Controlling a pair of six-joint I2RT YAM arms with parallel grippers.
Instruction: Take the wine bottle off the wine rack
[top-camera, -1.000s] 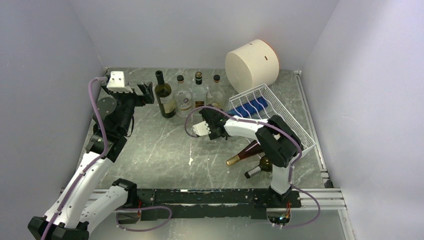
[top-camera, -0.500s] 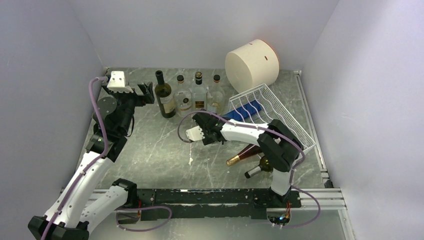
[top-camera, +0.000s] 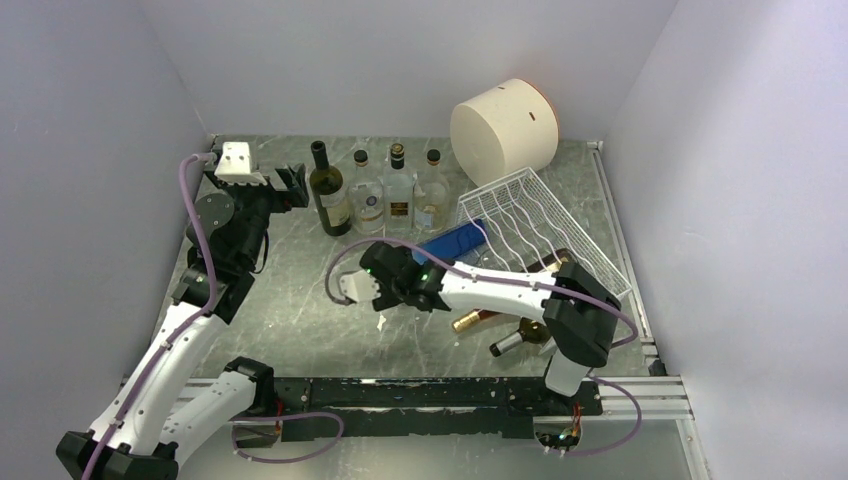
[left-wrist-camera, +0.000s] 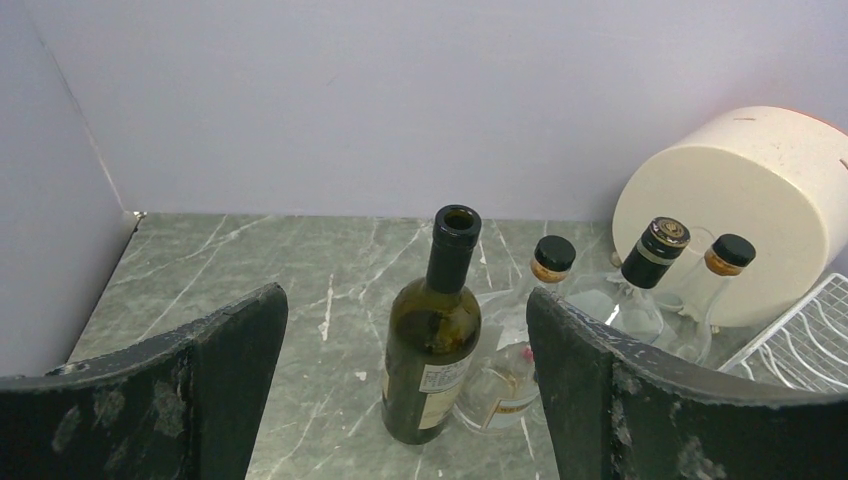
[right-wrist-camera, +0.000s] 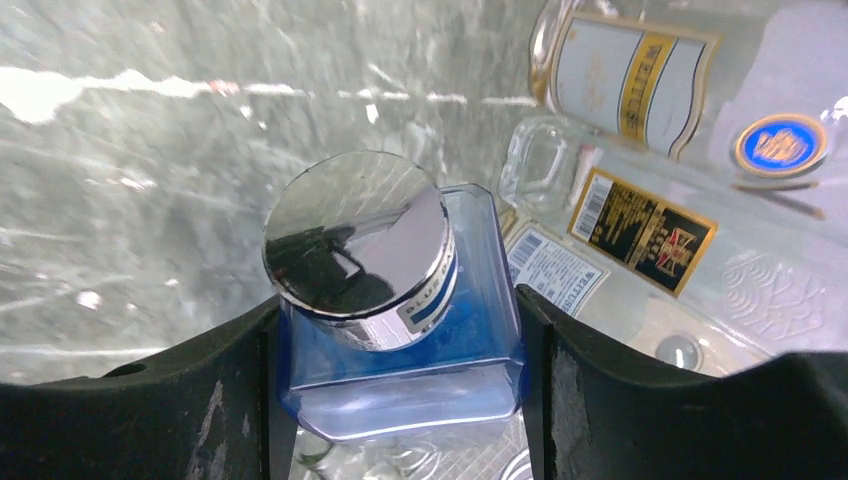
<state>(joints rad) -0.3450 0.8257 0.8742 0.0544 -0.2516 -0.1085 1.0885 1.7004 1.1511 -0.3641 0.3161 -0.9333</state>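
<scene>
On a green marble table (top-camera: 290, 300), two robot arms are seen from above. At the back a big cream drum (top-camera: 503, 128) lies on its side; in front of it a white wire rack (top-camera: 545, 225) sits tilted. Left of the rack a dark green bottle (top-camera: 328, 190) and three clear bottles (top-camera: 398, 195) stand in a row. Two more bottles (top-camera: 478, 318) lie at the rack's near edge, partly hidden by the right arm.

The right gripper (right-wrist-camera: 400, 340) is clamped on a square blue bottle (right-wrist-camera: 400, 395), its fingers (right-wrist-camera: 180, 400) pressed to both sides of the glass shoulder just below the chrome cap (right-wrist-camera: 355, 245). From above the blue bottle is seen roughly level, cap towards the arm, base at the rack's left edge; whether the base touches the wire cannot be made out. The left gripper (top-camera: 288, 184) is spread wide, holds nothing and hangs near the dark green bottle.

The pull is best made along the bottle's own length, so that the base is slid clear rather than levered against the wire. As the grip is taken at one end on smooth glass, sagging is likely: the squeeze should be firm and the movement slow. The clear bottles just beside the path should be given room, and the bare table before them would serve for setting down.
</scene>
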